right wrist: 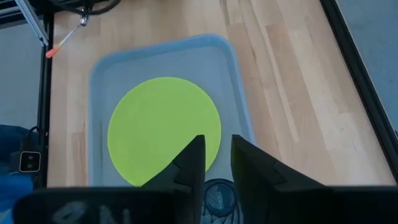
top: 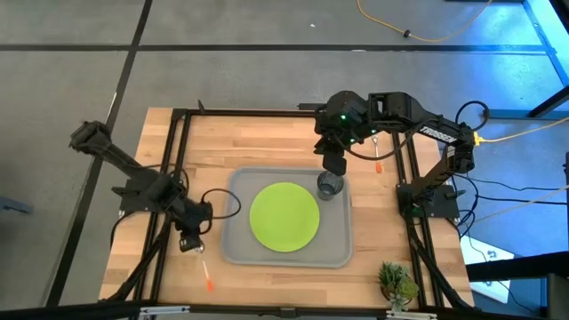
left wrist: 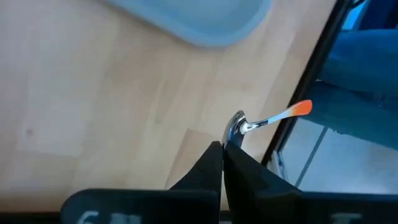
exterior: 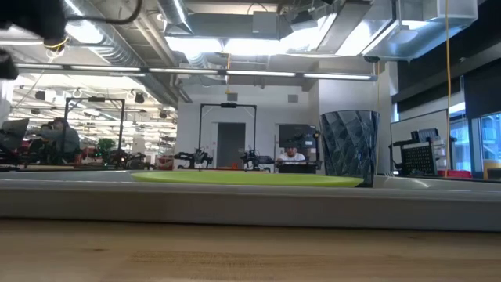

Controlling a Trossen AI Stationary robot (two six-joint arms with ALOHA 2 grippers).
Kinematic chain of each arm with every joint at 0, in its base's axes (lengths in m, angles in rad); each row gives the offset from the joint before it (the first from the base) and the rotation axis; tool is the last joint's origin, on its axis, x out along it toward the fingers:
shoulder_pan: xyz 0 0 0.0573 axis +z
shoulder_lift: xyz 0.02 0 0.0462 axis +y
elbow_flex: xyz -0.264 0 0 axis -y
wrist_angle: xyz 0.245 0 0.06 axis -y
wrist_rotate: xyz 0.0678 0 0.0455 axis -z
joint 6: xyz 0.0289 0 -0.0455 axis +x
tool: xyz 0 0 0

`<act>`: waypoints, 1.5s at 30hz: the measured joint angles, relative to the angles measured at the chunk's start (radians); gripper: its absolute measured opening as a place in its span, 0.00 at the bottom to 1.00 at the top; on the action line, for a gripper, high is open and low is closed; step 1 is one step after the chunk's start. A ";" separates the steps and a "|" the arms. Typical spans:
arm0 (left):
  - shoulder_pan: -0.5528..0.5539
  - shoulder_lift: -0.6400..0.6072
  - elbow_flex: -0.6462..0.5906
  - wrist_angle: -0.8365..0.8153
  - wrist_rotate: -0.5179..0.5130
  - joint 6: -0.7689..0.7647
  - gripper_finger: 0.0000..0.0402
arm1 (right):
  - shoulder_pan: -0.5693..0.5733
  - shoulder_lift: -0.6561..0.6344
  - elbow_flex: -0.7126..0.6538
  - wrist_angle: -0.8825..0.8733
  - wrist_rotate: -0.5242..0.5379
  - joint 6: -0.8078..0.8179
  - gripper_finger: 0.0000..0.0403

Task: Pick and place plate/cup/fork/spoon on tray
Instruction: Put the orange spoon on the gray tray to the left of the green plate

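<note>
The light grey tray [top: 233, 253] lies mid-table. The lime-green plate [top: 284, 216] lies flat on it. The dark grey cup [top: 330, 184] stands upright in the tray's far right corner and also shows in the low view [exterior: 349, 149]. My right gripper [top: 333, 163] is open and empty high above the cup, its fingers [right wrist: 186, 163] clear of the rim. My left gripper [top: 189, 242] is shut on the spoon [left wrist: 267, 119], left of the tray. The fork [top: 377, 153] lies on the table right of the tray's far end. My left gripper pinches the spoon's silver bowl [left wrist: 236, 127] between its two fingertips, slanting down from above. The handle runs straight on from the fingers, its orange end [left wrist: 301, 107] toward the table's near edge. The spoon is lifted clear of the table.
Black frame rails [top: 169, 178] run along the table's left and right sides, close to the spoon's handle. A small potted plant [top: 397, 283] stands at the near right corner. Bare wood [top: 258, 147] lies beyond the tray's far edge.
</note>
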 joint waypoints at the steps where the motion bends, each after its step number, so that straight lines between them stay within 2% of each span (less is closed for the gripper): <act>1: 0.017 0.000 0.019 -0.019 0.000 0.018 0.00 | 0.000 0.000 0.000 -0.001 0.000 -0.002 0.19; 6: 0.135 0.000 0.087 -0.044 0.010 0.146 0.00 | 0.000 0.000 0.000 -0.012 0.000 -0.029 0.19; 10: 0.265 0.004 0.119 -0.049 0.060 0.270 0.00 | 0.000 0.000 0.000 -0.019 -0.007 -0.059 0.19; 14: 0.396 0.035 0.143 -0.071 0.130 0.437 0.00 | 0.000 0.000 0.000 -0.019 -0.074 -0.097 0.19; 20: 0.577 0.161 0.171 -0.110 0.206 0.749 0.00 | 0.000 0.000 0.000 -0.020 -0.097 -0.106 0.19; 25: 0.697 0.328 0.213 -0.115 0.242 0.984 0.00 | 0.000 0.000 0.000 -0.020 -0.097 -0.103 0.19; 33: 0.776 0.565 0.299 -0.209 0.206 1.264 0.00 | 0.000 0.000 0.000 -0.019 -0.096 -0.099 0.19; 40: 0.797 0.693 0.313 -0.181 0.188 1.339 0.00 | 0.000 0.000 0.000 -0.019 -0.096 -0.098 0.19; 45: 0.807 0.717 0.313 -0.177 0.152 1.366 0.00 | 0.000 0.000 0.000 -0.018 -0.096 -0.098 0.19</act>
